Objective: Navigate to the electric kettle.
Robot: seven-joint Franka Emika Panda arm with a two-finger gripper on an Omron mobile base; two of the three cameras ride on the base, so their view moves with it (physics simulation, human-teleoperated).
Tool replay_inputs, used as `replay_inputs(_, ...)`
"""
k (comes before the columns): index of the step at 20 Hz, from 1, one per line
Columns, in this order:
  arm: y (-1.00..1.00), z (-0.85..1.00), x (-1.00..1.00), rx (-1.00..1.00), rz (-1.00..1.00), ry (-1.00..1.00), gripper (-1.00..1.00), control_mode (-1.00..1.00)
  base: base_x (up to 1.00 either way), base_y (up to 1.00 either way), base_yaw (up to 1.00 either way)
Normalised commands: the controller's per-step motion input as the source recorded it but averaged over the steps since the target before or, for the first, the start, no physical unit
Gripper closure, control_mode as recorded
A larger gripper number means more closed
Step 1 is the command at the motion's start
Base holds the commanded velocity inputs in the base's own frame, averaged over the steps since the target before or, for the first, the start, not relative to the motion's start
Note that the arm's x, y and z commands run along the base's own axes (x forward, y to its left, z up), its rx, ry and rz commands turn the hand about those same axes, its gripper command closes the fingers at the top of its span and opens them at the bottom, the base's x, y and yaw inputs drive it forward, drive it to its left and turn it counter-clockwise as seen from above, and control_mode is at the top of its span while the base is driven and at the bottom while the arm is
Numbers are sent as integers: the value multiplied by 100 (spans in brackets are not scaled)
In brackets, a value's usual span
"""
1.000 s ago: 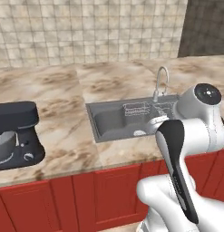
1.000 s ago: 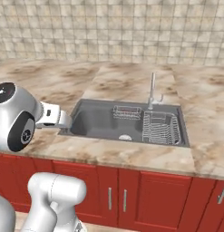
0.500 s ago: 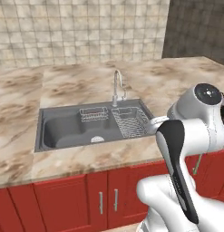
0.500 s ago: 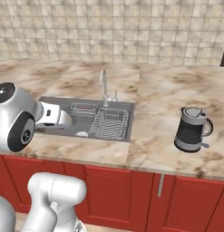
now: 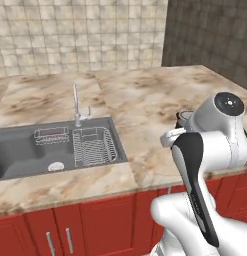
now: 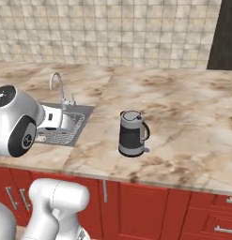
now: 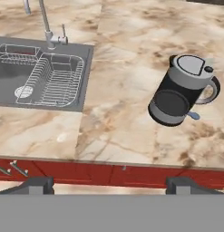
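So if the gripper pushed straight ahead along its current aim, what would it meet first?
Probably the bare marble countertop, between the sink and the electric kettle. The gripper aims down at that stretch; the kettle sits off to the right of the line. Depth is hard to judge.

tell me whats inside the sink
In the sink, a wire dish rack, a smaller wire basket and the drain. Its left part is out of frame.

Beige-brown marbled stone desk [image 6: 183,112] over red cabinets, small black jug-shaped electric kettle [image 6: 133,133] with silver-grey lid upright near its front edge, grey sink [image 5: 25,152] set in toward its left end, well apart from the kettle
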Motion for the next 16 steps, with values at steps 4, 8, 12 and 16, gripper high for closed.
replay_inputs(4,0,0,0,0,0,0,-100,100,34,-100,0)
replay_inputs(8,0,0,0,0,0,0,-100,100,23,-99,0)
replay_inputs(12,0,0,0,0,0,0,-100,100,5,-25,0)
replay_inputs(16,0,0,0,0,0,0,-100,100,0,0,0)
